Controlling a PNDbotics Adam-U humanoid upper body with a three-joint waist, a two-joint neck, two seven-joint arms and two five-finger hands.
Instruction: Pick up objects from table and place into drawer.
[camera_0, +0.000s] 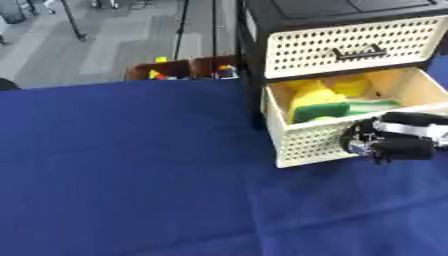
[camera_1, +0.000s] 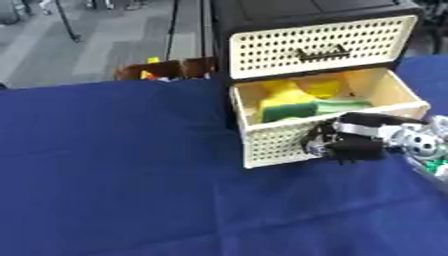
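Note:
A black cabinet (camera_0: 262, 30) with cream perforated drawers stands at the back right of the blue table (camera_0: 131, 165). Its upper drawer (camera_0: 350, 45) is closed. Its lower drawer (camera_0: 306, 142) is pulled out and holds a yellow-and-green sponge (camera_0: 317, 105), another yellow piece (camera_0: 352, 86) and something pale green (camera_0: 372, 106). My right hand (camera_1: 350, 141) comes in from the right and sits against the middle of the lower drawer's front. Its fingers are curled there, hiding the handle. My left hand shows in neither view.
Beyond the table's far edge stands a brown box (camera_0: 179, 69) with small coloured things in it. A small green and white thing (camera_1: 434, 166) shows at the right edge beside my wrist. Blue cloth stretches bare to the left and front.

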